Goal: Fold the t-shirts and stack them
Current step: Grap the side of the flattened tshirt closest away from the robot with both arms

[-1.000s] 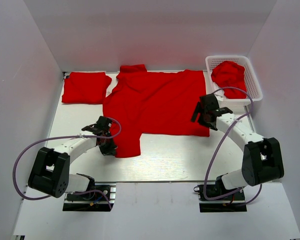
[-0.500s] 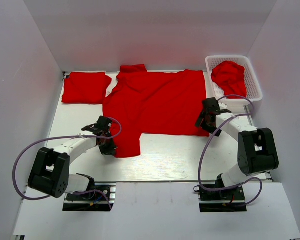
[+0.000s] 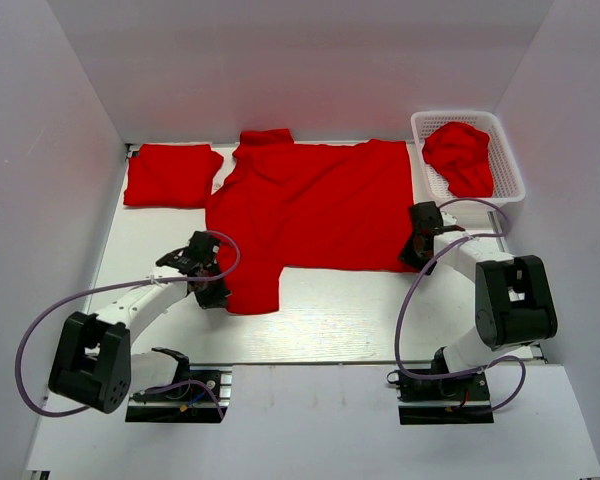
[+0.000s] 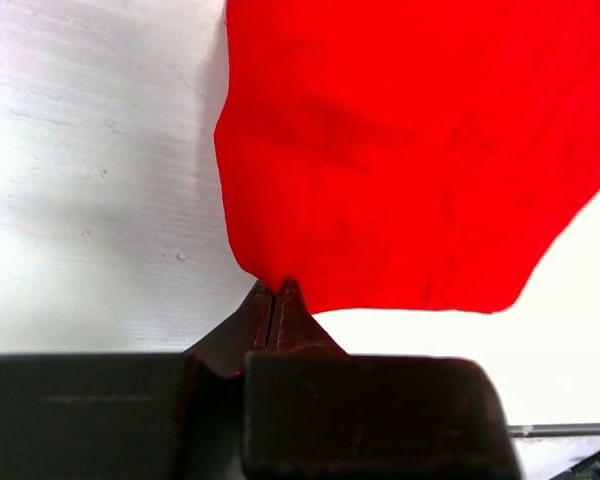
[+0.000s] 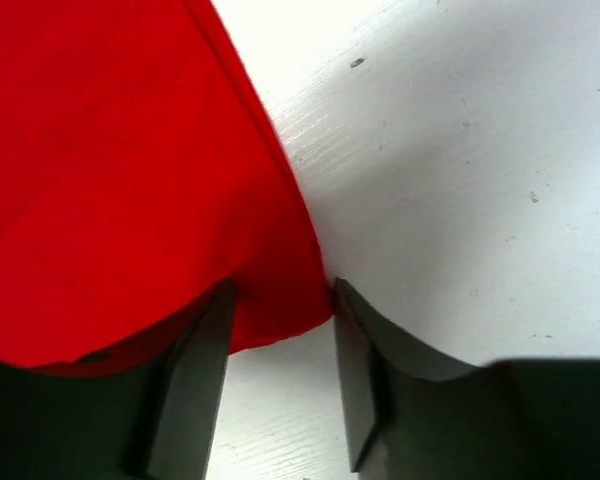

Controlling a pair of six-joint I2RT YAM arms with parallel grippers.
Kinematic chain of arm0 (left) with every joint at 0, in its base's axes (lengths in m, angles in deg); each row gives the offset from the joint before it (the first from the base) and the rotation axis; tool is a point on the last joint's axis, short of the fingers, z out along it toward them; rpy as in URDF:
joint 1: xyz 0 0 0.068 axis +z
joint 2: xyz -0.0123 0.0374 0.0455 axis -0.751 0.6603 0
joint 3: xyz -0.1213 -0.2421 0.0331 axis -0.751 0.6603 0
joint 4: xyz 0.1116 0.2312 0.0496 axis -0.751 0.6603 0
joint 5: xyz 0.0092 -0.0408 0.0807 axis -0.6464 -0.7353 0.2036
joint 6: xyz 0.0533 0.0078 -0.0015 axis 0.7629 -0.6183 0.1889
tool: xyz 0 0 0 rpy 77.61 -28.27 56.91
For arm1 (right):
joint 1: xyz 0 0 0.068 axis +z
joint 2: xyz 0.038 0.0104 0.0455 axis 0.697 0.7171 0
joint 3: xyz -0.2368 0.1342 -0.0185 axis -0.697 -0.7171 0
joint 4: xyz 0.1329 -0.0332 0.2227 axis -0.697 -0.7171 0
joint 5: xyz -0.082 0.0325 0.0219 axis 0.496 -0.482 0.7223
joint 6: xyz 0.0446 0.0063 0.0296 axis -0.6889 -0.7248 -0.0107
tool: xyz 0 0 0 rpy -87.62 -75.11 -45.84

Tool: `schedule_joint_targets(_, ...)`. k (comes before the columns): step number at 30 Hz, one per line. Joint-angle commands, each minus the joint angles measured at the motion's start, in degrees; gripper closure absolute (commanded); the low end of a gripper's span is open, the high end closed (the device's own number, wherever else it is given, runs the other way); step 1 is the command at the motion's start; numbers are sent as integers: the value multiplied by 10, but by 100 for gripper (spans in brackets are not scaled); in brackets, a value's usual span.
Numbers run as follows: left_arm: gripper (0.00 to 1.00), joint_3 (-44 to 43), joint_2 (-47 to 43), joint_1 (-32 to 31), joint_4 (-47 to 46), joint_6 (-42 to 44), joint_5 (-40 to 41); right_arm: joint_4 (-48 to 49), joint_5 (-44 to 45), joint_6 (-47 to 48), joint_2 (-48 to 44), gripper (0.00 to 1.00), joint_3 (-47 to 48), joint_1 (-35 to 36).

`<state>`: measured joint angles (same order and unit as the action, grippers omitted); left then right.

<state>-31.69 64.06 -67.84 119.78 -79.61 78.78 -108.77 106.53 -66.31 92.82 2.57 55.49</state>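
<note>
On counter [image 3: 330, 320], I log one folded t-shirt [image 3: 172, 175]; spread t-shirt [image 3: 310, 215] pending, left fingers [image 4: 260, 318] clamped on it, right fingers [image 5: 202, 350] apart; crumpled t-shirt [image 3: 458, 155] waits in basket [image 3: 510, 170].

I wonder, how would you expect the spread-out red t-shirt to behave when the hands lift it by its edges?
Probably floppy: the spread t-shirt lies flat with soft wrinkles, so it should sag between grip points. Likely light, since the left hand pinches just a thin edge. The corner inside the open right hand could slip unless pinched firmly.

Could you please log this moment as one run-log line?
left end effector: shut on spread t-shirt | right end effector: open, straddling its corner
</note>
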Motion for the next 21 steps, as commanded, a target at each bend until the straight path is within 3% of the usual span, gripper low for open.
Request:
schedule_joint_targets(1, 100, -17, -29, -1, 18, 7, -13, 17, -31, -24, 18, 52, -15, -2)
schedule_joint_targets(6, 100, -17, -60, -1, 48, 12, -42, 19, -25, -33, -1, 87, -33, -3)
schedule_joint_targets(7, 100, -17, -60, -1, 55, 12, -51, 13, -23, -33, -8, 100, -35, -3)
schedule_joint_targets(13, 100, -24, -103, -1, 149, 18, -147, -117, -7, -28, -80, 100, -24, -4)
schedule_joint_targets(21, 100, -81, -138, -1, 315, 64, -176, -276, -28, -22, -136, 100, -29, -2)
